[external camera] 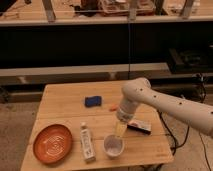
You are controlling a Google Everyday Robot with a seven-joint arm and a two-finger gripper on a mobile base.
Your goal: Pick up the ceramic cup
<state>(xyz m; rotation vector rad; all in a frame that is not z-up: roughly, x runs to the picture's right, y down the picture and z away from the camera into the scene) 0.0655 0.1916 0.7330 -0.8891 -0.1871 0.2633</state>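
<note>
The ceramic cup [113, 147] is small, white and round and stands upright near the front edge of the wooden table [65, 112]. My gripper [119, 131] hangs at the end of the white arm [165, 106], pointing down just above and behind the cup's far rim. The arm reaches in from the right.
An orange plate [52, 143] lies at the front left. A white tube-like bottle [87, 141] lies between plate and cup. A blue object [93, 101] is at the middle back, a small orange piece [113, 106] beside it. A dark flat packet [140, 127] lies right of the gripper.
</note>
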